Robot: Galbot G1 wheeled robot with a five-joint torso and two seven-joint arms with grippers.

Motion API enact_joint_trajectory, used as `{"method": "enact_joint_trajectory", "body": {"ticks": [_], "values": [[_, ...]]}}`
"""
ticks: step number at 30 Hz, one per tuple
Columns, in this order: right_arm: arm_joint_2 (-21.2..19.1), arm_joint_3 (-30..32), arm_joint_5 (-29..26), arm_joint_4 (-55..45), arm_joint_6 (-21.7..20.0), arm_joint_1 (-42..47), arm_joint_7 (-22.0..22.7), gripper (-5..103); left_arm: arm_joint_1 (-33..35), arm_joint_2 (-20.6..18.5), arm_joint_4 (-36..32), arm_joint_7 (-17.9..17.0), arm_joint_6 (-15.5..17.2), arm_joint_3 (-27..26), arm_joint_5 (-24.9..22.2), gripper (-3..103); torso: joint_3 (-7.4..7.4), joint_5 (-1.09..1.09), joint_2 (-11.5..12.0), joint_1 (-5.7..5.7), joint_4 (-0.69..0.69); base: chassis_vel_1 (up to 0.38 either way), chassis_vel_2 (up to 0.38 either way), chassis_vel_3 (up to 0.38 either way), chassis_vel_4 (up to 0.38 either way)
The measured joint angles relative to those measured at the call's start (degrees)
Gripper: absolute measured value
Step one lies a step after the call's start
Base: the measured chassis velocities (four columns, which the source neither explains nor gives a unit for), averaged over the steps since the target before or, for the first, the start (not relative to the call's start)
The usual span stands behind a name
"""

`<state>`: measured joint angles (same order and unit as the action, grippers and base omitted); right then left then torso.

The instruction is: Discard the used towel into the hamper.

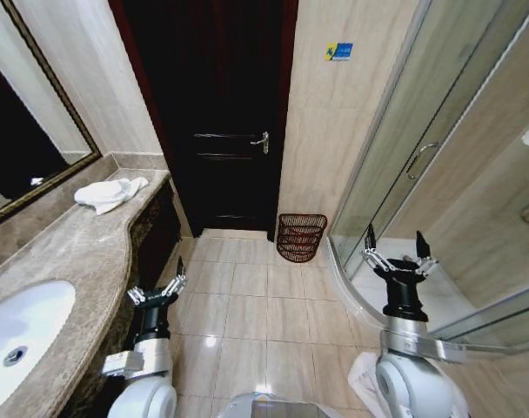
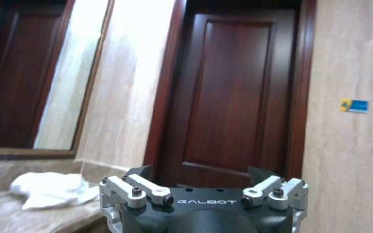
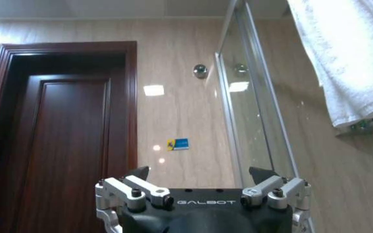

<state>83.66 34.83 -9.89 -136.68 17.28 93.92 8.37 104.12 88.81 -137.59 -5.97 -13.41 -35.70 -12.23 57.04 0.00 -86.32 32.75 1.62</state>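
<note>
A crumpled white used towel [image 1: 110, 193] lies on the far end of the marble counter [image 1: 64, 261]; the left wrist view shows the towel [image 2: 50, 190] too. The hamper [image 1: 300, 237], a dark reddish-brown wire basket, stands on the floor against the wall beside the door. My left gripper [image 1: 158, 287] is raised beside the counter's edge, open and holding nothing, well short of the towel. On the other side, my right gripper [image 1: 398, 255] is up near the glass shower wall, also open and holding nothing. Both show open in the wrist views: left gripper [image 2: 199, 175], right gripper [image 3: 201, 175].
A dark wooden door [image 1: 217, 113] is shut straight ahead. A white sink [image 1: 21, 326] sits in the counter at near left, below a framed mirror [image 1: 21, 139]. The glass shower enclosure [image 1: 421, 157] curves along the right. Another white towel [image 3: 348, 53] hangs high on the shower side. Tiled floor [image 1: 247, 296] lies open between.
</note>
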Motion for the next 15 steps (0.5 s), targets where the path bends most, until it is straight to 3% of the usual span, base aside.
{"method": "enact_joint_trajectory", "body": {"ticks": [7,15], "values": [[-1.50,0.90,-0.31,-0.11,-0.39,1.10,1.10,100,-1.55,-2.04,1.60,0.63,-1.46,1.88,3.86,97,0.00,0.00,0.00,0.00,0.01,0.000,0.000,0.000,0.000],[-2.63,0.65,-0.82,-0.03,-0.95,3.27,1.34,100,-3.17,-5.60,4.12,1.57,-1.47,1.87,3.74,97,0.00,-0.01,0.00,0.00,0.00,0.000,0.000,0.000,0.000]]}}
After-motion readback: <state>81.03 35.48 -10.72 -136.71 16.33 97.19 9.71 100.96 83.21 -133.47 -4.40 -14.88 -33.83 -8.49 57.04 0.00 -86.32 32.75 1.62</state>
